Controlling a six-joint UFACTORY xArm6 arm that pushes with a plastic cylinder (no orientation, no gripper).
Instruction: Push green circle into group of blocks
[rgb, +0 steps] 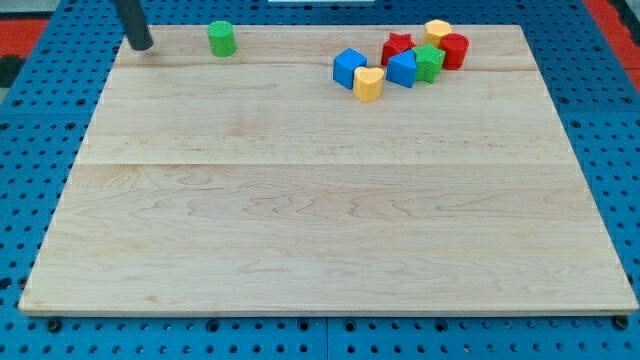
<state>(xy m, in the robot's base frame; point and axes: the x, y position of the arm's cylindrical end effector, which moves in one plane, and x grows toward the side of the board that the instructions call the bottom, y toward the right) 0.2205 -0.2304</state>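
Note:
The green circle (221, 38) is a short green cylinder standing alone near the top edge of the wooden board (320, 230), left of centre. My tip (142, 45) is to its left, apart from it, near the board's top left corner. The group of blocks lies to the right along the top edge: a blue cube (349, 68), a yellow heart-shaped block (368, 84), a second blue block (402, 69), a red star-shaped block (397, 47), a green star-shaped block (429, 62), a yellow block (437, 31) and a red cylinder (454, 50). A gap separates the green circle from the group.
The board rests on a blue perforated table (40, 150) that surrounds it on all sides. A red area (20, 25) shows at the view's top left corner, beyond the table.

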